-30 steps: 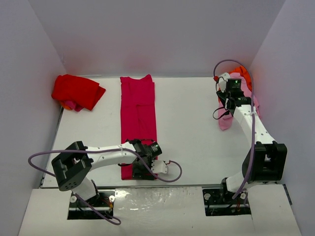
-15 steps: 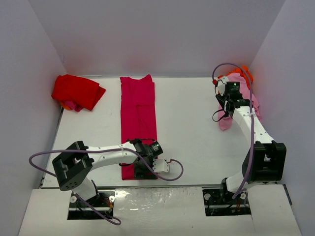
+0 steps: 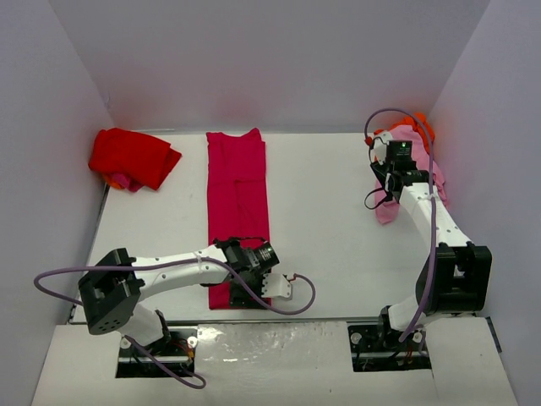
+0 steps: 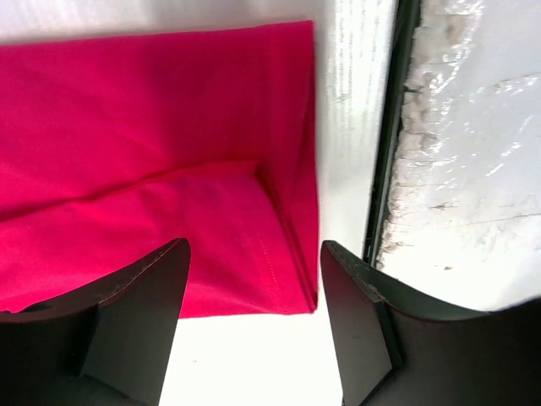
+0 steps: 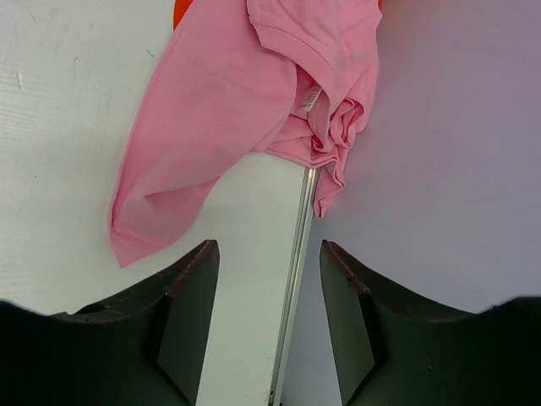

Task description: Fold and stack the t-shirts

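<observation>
The crimson-magenta t-shirt (image 3: 237,199) lies folded into a long narrow strip running front to back. My left gripper (image 3: 246,290) is open over its near end. In the left wrist view the left gripper (image 4: 254,254) straddles the strip's near right corner (image 4: 279,211) without holding it. The bright red t-shirt (image 3: 131,156) lies folded at the back left, with pink and orange cloth (image 3: 121,180) peeking from under it. The pale pink t-shirt (image 3: 412,173) lies crumpled at the right edge, with the orange one (image 3: 421,125) behind it. My right gripper (image 3: 389,179) is open and empty above the pink t-shirt (image 5: 228,101).
The table's near edge (image 4: 385,169) runs right beside the left gripper. The table's right edge (image 5: 296,279) and the side wall (image 5: 448,127) lie directly under the right gripper (image 5: 266,247). White walls enclose the table on three sides.
My left arm's shoulder and elbow have swung to the left while its gripper stayed at the strip's near end. My right gripper has stayed almost in place.
</observation>
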You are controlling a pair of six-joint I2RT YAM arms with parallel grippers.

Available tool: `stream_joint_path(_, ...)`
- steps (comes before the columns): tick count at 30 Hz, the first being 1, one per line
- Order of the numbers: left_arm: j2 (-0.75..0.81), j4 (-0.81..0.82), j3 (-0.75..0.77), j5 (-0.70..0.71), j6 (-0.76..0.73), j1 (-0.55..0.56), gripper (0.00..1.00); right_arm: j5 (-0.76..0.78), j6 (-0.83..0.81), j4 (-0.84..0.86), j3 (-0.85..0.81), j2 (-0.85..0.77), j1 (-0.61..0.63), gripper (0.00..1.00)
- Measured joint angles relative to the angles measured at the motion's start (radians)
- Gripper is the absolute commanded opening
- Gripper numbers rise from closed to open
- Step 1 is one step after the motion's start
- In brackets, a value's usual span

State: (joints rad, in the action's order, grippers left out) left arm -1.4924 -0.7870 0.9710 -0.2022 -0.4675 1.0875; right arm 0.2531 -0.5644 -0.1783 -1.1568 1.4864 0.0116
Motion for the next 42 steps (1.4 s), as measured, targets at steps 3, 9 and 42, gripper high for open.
stream_joint_path(3, -0.011, -0.01, 0.008, -0.012, -0.003, 0.012, 0.59, 0.0, 0.0, 0.0, 0.001, 0.0, 0.0, 0.48)
stream_joint_path(9, -0.052, -0.021, 0.019, -0.033, -0.007, 0.017, 0.55, 0.0, 0.0, 0.0, 0.004, 0.0, 0.0, 0.48)
stream_joint_path(42, -0.2, 0.024, 0.065, -0.006, -0.001, 0.071, 0.0, -0.426, 0.016, -0.309, -0.252, 0.06, 0.182, 0.14)
